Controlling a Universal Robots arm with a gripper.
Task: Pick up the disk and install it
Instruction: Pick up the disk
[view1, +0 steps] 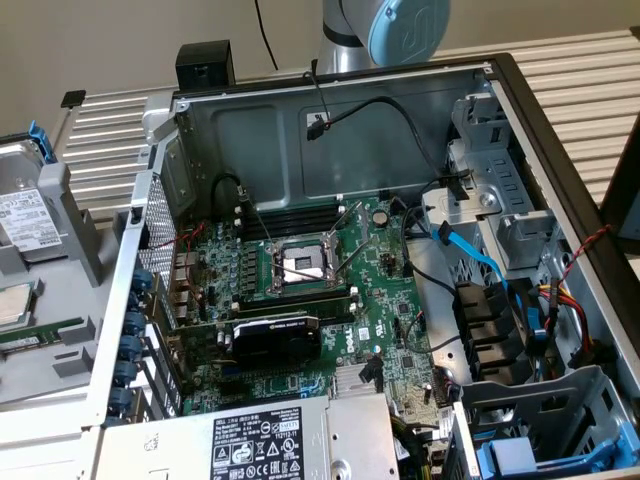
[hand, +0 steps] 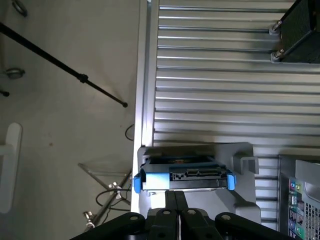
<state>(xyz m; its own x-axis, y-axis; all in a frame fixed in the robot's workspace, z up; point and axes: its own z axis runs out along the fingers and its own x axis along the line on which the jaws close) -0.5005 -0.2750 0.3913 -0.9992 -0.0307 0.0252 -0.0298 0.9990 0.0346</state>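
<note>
my tool (hand: 176, 212), fingers pressed together, hung above the disk (hand: 183, 178); the disk stood on edge in its grey holder (hand: 244, 165), connector edge facing the tool.

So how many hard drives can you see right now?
1. The disk stands in the grey holder outside the case, at the exterior view's left. A blue carrier in the case might hold another; I cannot tell.
</note>
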